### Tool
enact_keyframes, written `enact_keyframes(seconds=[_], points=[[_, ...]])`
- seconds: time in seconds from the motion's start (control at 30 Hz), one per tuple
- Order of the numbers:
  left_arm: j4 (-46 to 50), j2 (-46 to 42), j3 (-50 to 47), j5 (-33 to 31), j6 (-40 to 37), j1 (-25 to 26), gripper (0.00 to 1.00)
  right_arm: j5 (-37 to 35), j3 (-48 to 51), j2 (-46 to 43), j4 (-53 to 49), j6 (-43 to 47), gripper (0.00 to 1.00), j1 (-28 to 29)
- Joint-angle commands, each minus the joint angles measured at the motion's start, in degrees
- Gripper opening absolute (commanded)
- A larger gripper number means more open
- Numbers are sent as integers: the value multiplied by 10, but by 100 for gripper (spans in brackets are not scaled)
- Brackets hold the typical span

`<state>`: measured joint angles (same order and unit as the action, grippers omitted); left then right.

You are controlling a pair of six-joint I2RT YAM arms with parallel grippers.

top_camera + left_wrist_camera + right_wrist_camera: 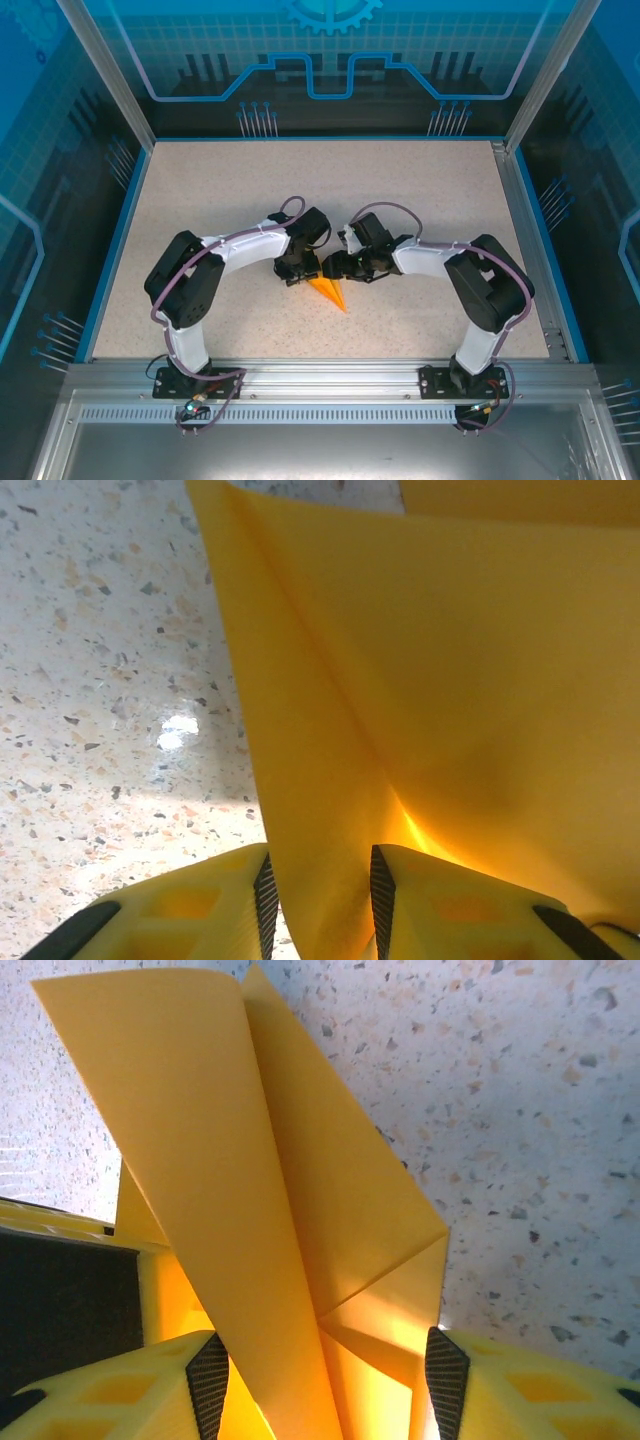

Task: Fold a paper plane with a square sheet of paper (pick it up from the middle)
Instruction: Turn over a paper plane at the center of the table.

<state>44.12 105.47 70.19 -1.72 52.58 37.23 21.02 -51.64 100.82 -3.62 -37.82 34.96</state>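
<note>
A: Where's the paper plane (330, 291)?
B: On the table (200, 200), just 6 o'clock of centre, tip pointing 5 o'clock.
A: Pincers?
B: The left gripper (320, 885) has jaws about a third open around its fold. The right gripper (323, 1370) has jaws halfway apart astride it; grip, can't tell.

Speckled beige table (420, 200), blue rim; orange-yellow paper plane (330, 291) near its middle

Lab enclosure: aluminium frame (320, 378), blue panels (200, 40)

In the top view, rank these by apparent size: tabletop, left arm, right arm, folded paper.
1. tabletop
2. left arm and right arm: they look alike, so they are not ranked against each other
3. folded paper
</note>
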Motion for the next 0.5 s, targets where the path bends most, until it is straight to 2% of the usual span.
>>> enact_keyframes(seconds=[0.0, 0.23, 0.47], points=[[-1, -16, -12, 4, 3, -5, 34, -5, -15, 7, -15, 13, 58, 4], [-4, -19, -19, 3, 6, -5, 34, 54, 3, 13, 17, 5, 56, 6], [-6, -23, -20, 2, 5, -4, 34, 71, 34, 10, 48, -9, 56, 7]])
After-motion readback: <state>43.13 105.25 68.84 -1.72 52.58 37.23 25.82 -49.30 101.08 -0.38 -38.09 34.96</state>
